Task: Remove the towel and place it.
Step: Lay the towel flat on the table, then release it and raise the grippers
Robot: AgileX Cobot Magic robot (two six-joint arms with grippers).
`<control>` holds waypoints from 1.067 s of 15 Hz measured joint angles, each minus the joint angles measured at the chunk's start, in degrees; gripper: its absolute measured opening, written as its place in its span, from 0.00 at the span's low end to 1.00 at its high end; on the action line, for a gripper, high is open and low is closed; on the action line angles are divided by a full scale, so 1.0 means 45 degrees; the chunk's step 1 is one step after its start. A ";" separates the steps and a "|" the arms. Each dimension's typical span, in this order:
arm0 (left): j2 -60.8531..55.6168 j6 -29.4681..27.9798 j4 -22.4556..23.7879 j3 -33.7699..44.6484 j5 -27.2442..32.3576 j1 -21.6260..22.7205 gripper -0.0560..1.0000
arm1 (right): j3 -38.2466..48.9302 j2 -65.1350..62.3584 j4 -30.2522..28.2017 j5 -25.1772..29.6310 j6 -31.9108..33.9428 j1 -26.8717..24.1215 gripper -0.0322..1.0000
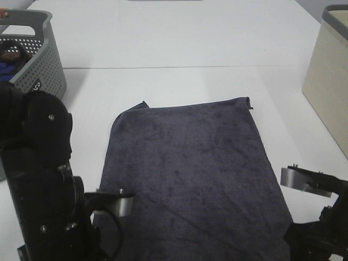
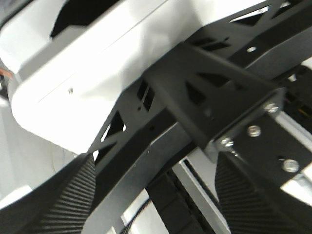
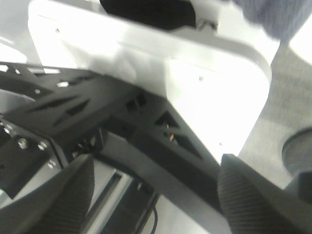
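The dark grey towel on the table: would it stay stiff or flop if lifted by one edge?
Probably floppy: the towel lies flat on the table, a far corner curled. Its plush surface suggests it would bunch rather than slide if pushed.

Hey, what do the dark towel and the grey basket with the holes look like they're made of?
Towel: probably plush terry cloth, dark charcoal and matte. Its surface looks fuzzy and mottled, and a hemmed corner curls up at the far edge.
Basket: likely moulded plastic, grey and smooth. Its wall has regular rows of small holes under a thick rounded rim.
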 joint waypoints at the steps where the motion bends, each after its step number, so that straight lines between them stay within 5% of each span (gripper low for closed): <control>1: -0.0471 0.0000 0.0267 -0.0764 0.0076 0.0013 0.68 | -0.0357 -0.0318 -0.0102 0.0000 0.0000 0.0000 0.71; 4: -0.0624 -0.0166 0.1910 -0.2788 0.0089 0.0115 0.68 | -0.2139 -0.0866 -0.1350 -0.0140 0.0216 -0.0013 0.71; 7: -0.0624 -0.1044 0.3782 -0.4316 0.0089 0.1019 0.68 | -0.4189 -0.0904 -0.2394 -0.0038 0.0522 -0.1222 0.71; 9: -0.0318 -0.1120 0.4673 -0.5984 0.0076 0.3018 0.68 | -0.6188 -0.0255 -0.2343 0.0293 0.0089 -0.2737 0.71; 16: 0.2916 -0.0458 0.4826 -1.0313 -0.0420 0.5653 0.68 | -1.3484 0.5284 -0.2228 0.1375 -0.0242 -0.2839 0.73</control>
